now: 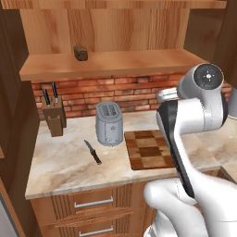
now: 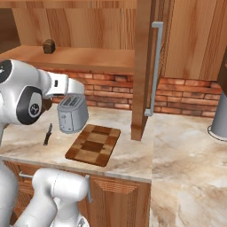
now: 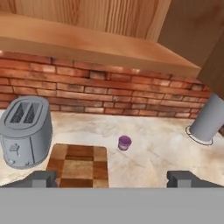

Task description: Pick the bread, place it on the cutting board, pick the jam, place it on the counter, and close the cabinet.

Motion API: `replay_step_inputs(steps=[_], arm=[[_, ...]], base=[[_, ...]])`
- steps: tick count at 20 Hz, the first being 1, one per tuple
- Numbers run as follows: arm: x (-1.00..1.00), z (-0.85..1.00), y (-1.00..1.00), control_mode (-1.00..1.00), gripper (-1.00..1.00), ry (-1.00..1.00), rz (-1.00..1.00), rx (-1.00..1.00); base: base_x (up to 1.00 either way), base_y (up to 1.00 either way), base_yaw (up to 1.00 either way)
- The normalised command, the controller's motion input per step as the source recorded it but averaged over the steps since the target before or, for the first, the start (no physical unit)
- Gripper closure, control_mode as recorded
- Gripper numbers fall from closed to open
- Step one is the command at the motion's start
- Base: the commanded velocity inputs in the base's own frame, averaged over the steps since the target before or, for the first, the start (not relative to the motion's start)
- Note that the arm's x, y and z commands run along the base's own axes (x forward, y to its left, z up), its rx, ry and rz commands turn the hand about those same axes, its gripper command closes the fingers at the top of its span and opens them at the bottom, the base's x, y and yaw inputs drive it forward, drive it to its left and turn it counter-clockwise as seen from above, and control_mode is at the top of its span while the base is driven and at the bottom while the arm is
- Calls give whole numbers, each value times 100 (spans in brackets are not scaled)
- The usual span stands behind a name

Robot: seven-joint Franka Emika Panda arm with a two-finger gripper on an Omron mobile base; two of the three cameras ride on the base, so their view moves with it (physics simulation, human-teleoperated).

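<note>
The bread (image 1: pixel 80 52) (image 2: pixel 48 46), a small dark brown chunk, sits on the shelf of the open cabinet (image 1: pixel 111 65), to the left of my hand. One cabinet door (image 2: pixel 142 66) stands swung out, edge-on, with its grey bar handle (image 2: pixel 155 66). The patchwork cutting board (image 1: pixel 149 149) (image 2: pixel 94 144) (image 3: pixel 78 164) lies bare on the counter (image 1: pixel 65 162) beside the toaster. The purple jam (image 3: pixel 124 142) stands on the counter just right of the board. My gripper (image 3: pixel 113 179) hovers open above the board's near edge, nothing between its fingertips (image 3: pixel 41 178).
A grey toaster (image 1: pixel 109 123) (image 2: pixel 72 114) (image 3: pixel 25 131) stands left of the board. A black knife (image 1: pixel 93 152) lies on the counter, with a knife block (image 1: pixel 53 115) by the brick wall. A grey cylinder (image 2: pixel 220 119) (image 3: pixel 208 120) stands far right.
</note>
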Motion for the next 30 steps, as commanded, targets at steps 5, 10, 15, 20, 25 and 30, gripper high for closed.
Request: replay_step_inputs(steps=[5, 10, 15, 20, 25, 30], arm=[[-23, 29, 18, -100, -100, 5, 0, 6], [-25, 17, 10, -100, -100, 1, 1, 13], [-22, 3, 31, -100, -100, 0, 0, 7], [-17, 3, 45, -100, -100, 0, 0, 3], [-15, 7, 45, -100, -100, 0, 0, 3], [-13, 14, 46, -100, -100, 0, 0, 2]], base=[[0, 0, 0], [0, 0, 0], [0, 0, 0], [0, 0, 0], [0, 0, 0], [0, 0, 0]])
